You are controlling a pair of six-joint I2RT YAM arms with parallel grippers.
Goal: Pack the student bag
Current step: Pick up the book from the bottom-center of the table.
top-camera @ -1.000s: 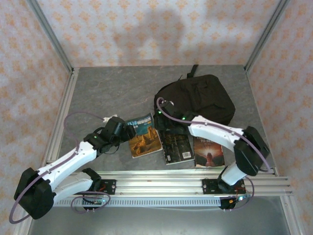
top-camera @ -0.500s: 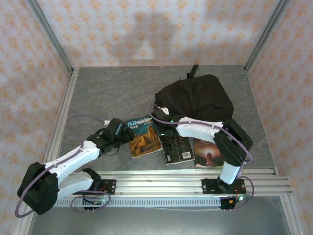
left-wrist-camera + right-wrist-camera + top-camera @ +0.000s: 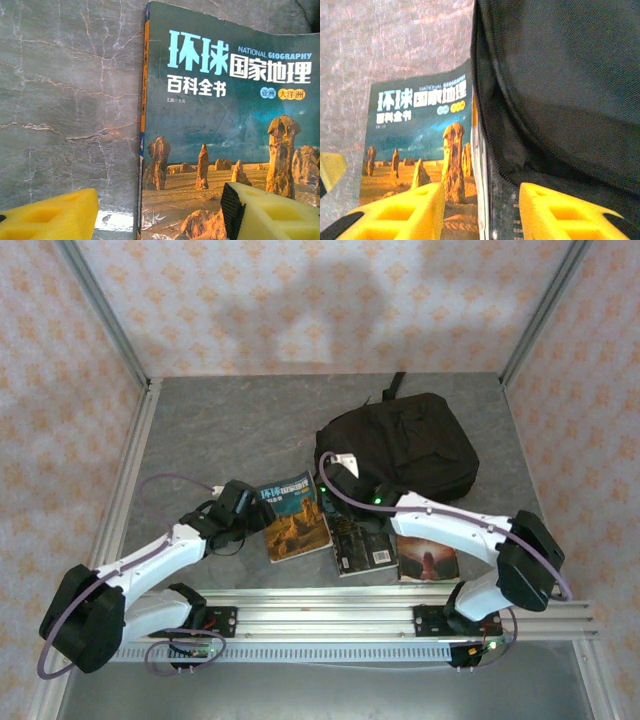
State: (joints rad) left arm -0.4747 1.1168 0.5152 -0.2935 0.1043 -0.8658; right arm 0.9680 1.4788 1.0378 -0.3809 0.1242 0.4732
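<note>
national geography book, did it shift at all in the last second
No. The national geography book lies where it did in the top view, same angle, same gap from the aluminium rail at the near edge.

We see a grey marbled table (image 3: 220, 430) with the black student bag (image 3: 410, 445) lying on it, upper right of centre in the top view. Below the bag three books lie flat in a row: a geography book (image 3: 293, 520) left of centre, a dark book (image 3: 362, 545) in the middle, and, partly covered, what seems a reddish-brown book (image 3: 432, 562) to the right.
</note>
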